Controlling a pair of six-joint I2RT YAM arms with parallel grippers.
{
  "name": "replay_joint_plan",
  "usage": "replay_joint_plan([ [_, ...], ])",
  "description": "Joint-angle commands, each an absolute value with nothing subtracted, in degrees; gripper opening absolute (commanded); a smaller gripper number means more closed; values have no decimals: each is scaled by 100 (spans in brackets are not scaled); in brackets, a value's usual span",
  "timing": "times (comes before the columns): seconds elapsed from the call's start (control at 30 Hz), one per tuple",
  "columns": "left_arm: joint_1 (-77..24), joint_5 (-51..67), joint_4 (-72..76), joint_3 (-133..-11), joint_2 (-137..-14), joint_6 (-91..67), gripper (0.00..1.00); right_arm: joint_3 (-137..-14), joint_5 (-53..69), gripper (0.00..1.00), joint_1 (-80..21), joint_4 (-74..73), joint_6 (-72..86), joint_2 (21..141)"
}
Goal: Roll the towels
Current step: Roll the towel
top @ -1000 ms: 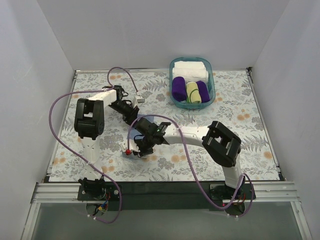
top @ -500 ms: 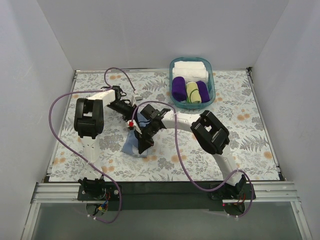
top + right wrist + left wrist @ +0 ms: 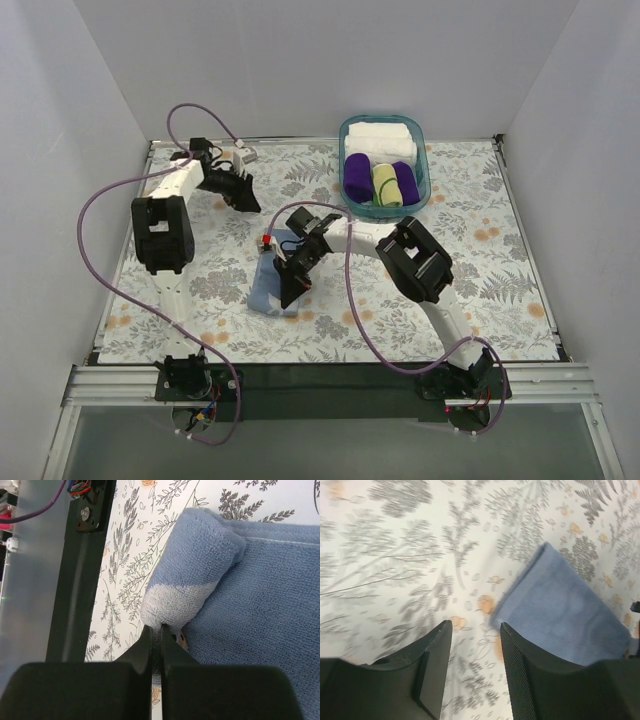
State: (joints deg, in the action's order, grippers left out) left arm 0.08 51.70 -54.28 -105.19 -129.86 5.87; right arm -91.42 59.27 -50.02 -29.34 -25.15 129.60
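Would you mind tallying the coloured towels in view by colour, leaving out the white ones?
Deep purple rolled cloth towels: 2
Pale yellow-green rolled cloth towel: 1
Light blue cloth towel: 1
Total: 4

Your towel point(image 3: 250, 605) is light blue with a white band; your worktop point(image 3: 500, 270) is white with grey ferns and orange blooms. The basket point(image 3: 384, 118) is teal, two of its rolls point(image 3: 357, 176) deep purple.
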Motion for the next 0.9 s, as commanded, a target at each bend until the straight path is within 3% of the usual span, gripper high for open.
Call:
replay_joint_plan([
  [0.0, 360, 5378, -5213, -10715, -12543, 510, 41, -9105, 5001, 1, -4993, -3568, -2426, 13543],
  [0.13, 615, 5240, -4782, -9267, -10757, 1193, 44, -9298, 4983, 1, -4913, -3586, -2242, 13754],
  [0.3, 624, 4703, -4228, -6283, -8300, 2589, 54, -9448, 5107, 1, -4782, -3621, -2118, 13957],
  [0.47, 414, 4860, -4806, -4845, -6350, 3866, 63, -9782, 4914, 1, -4720, -3805, -2162, 14167],
  [0.67, -1167, 4009, -4536, -3649, -5538, 4430, 65, -10169, 4606, 1, -4702, -4052, -2232, 14388],
  [0.87, -2355, 3192, -3473, -3033, -5695, 4140, 65, -10204, 4158, 1, -4693, -4069, -2347, 14502],
])
